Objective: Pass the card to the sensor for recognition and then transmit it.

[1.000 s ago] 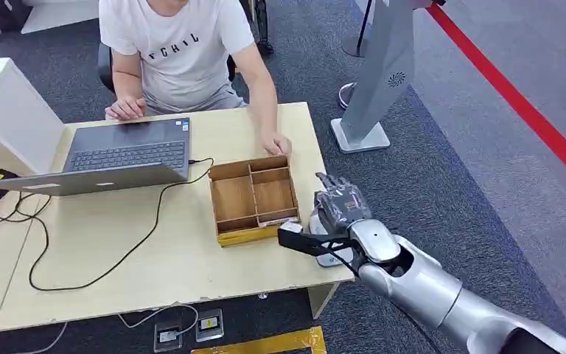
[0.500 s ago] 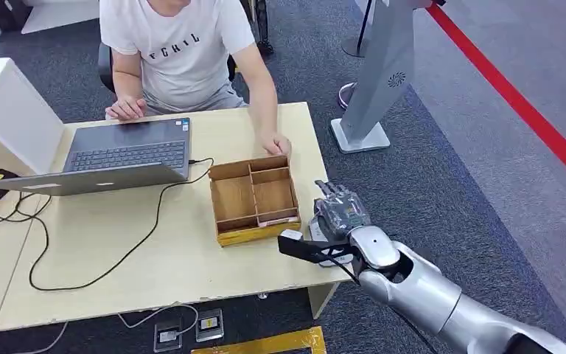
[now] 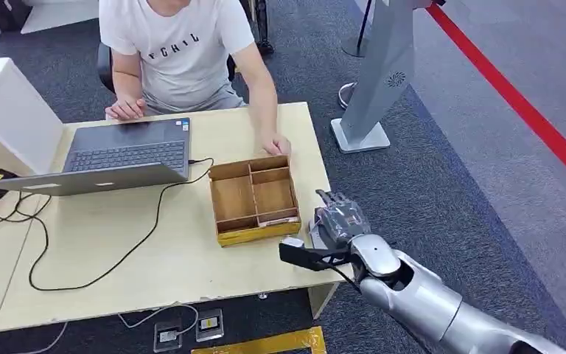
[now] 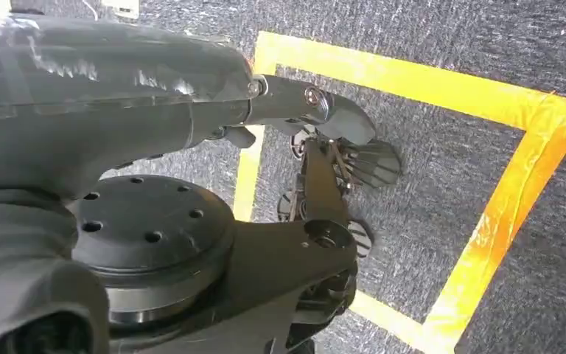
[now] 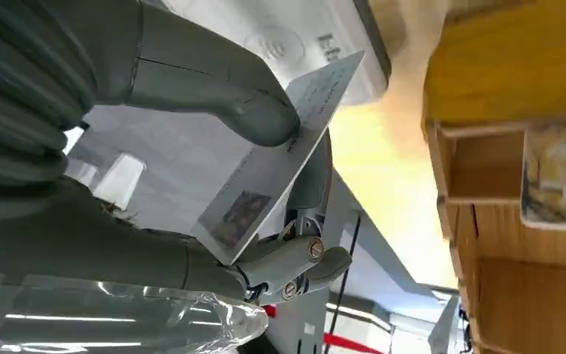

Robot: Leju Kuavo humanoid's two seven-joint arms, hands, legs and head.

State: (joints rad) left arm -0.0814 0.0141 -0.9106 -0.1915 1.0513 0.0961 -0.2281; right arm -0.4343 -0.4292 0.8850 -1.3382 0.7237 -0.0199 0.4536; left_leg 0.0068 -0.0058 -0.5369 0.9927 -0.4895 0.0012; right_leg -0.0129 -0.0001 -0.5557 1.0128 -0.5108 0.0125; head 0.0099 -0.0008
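My right hand [image 3: 341, 221] hovers over the table's front right corner, just right of the wooden box [image 3: 253, 199]. In the right wrist view a white card [image 5: 280, 151] with a small picture on it is pinched between the grey thumb [image 5: 250, 118] and the fingers behind it. The card's far corner lies over the white sensor [image 5: 302, 37], a rounded reader with a wave mark. My left hand [image 4: 317, 110] hangs over the floor, its thumb stretched out and nothing in it.
A person sits behind the table, one hand [image 3: 275, 143] at the box's back right corner. An open laptop [image 3: 121, 156] and black cables [image 3: 129, 247] take up the table's left. A pale card [image 3: 276, 218] lies in the box's front right compartment. A grey stand [image 3: 372, 88] rises beyond.
My right hand has drawn a little nearer to me along the table's right edge, still holding the card, and now covers the sensor in the head view. The person has not moved.
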